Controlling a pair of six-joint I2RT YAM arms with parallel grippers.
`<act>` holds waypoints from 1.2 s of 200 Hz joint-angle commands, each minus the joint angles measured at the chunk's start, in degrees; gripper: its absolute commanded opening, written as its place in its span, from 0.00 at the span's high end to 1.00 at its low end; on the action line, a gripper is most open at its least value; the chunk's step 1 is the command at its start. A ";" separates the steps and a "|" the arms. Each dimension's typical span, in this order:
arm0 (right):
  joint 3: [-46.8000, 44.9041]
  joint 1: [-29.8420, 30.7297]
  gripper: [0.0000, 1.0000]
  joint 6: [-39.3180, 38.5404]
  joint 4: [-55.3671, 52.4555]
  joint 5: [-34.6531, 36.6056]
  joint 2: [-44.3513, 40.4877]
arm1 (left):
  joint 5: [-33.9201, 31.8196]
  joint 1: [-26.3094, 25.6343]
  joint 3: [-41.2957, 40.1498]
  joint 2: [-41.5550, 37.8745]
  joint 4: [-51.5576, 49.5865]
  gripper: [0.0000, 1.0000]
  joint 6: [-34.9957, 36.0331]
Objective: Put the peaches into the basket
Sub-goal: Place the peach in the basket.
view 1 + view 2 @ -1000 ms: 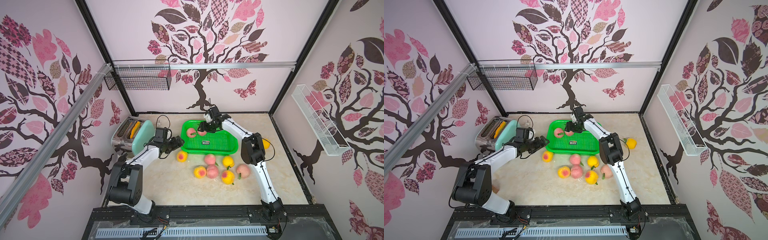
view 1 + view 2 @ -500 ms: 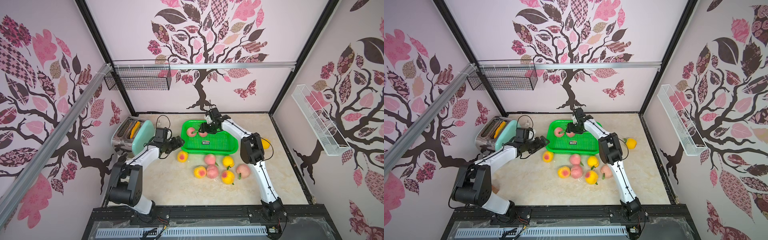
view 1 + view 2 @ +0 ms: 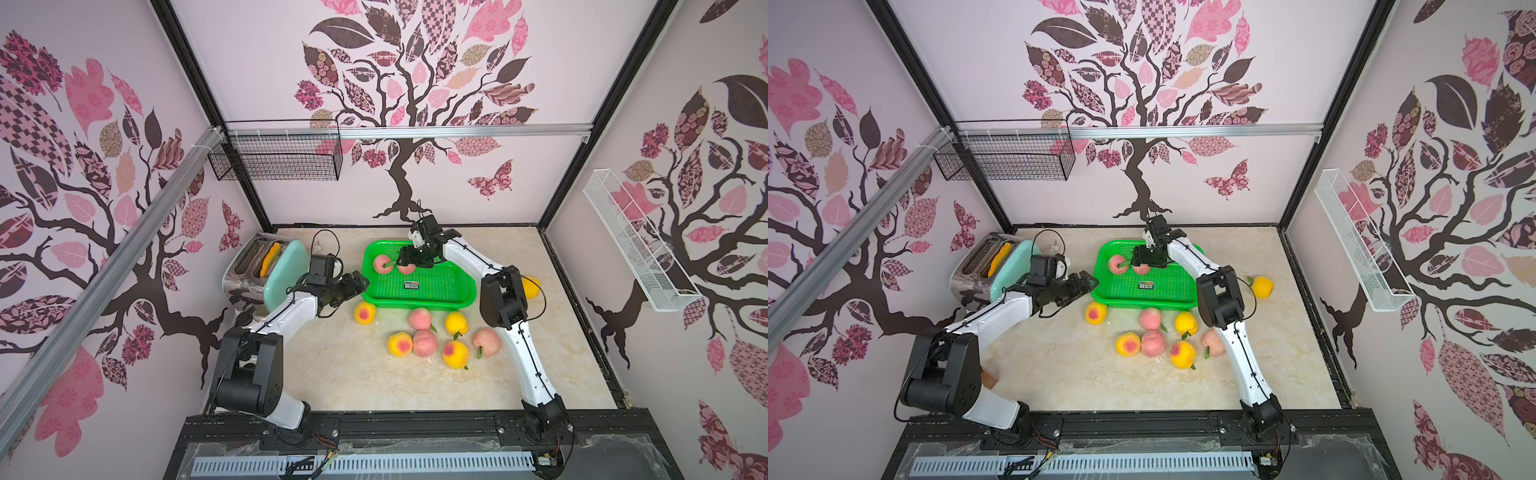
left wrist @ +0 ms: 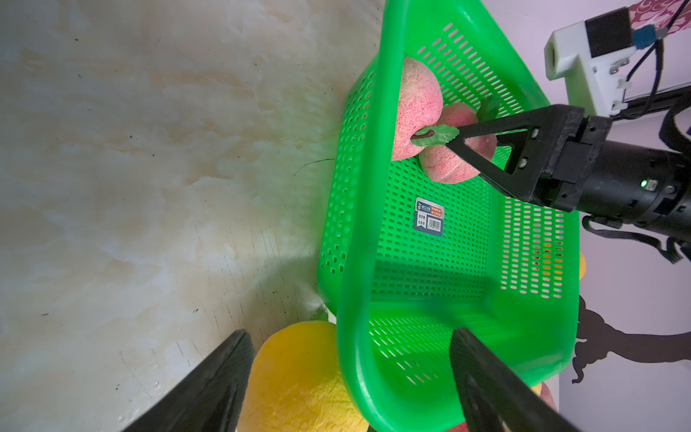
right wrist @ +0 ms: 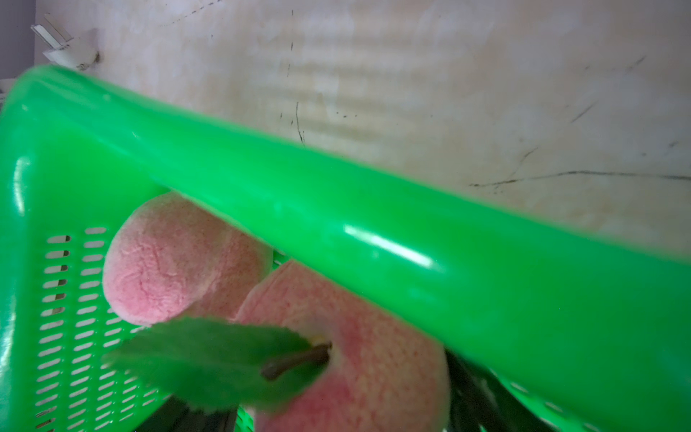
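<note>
Plainly the step in hand is a drop-off. The right gripper (image 3: 405, 262) is down inside the basket (image 3: 419, 300), in its far corner on the side toward the toaster (image 3: 257, 266). Its jaws stand astride a pink peach (image 4: 448, 164) that lies low in the basket, touching a second pink peach (image 3: 381, 263); whether they pinch it or have let go I cannot tell. The left gripper (image 3: 360, 286) hangs wide and empty just outside the basket's near corner on that same side, above a yellow peach (image 3: 365, 312) lying beside the basket's near wall.

Two peaches are in. Seven more (image 3: 424, 343) lie loose on the table (image 3: 353, 382) in front of the basket's near wall, and another yellow one (image 3: 531, 286) sits past the basket's other end, behind the right arm.

Next, I judge, the right jaws must clear the fruit and lift straight up, because the basket's far rim is close. The rest of the basket floor is bare, so room for more fruit is ample.
</note>
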 commanded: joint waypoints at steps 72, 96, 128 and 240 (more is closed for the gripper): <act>3.80 0.08 0.00 -2.41 -3.95 1.89 -1.76 | -0.81 -0.22 -0.59 -1.90 -1.48 0.13 1.22; 3.43 0.14 0.01 -2.49 -3.87 1.57 -5.14 | -1.25 -0.18 -0.41 -2.23 -1.69 0.13 1.62; 2.48 0.08 0.00 -2.89 -3.71 1.55 -7.62 | -2.81 -0.23 -1.02 -4.02 -1.88 0.13 1.75; -20.64 0.09 0.01 -2.73 7.07 -0.88 -27.07 | -4.60 -0.19 -3.94 -10.93 -1.94 0.13 3.69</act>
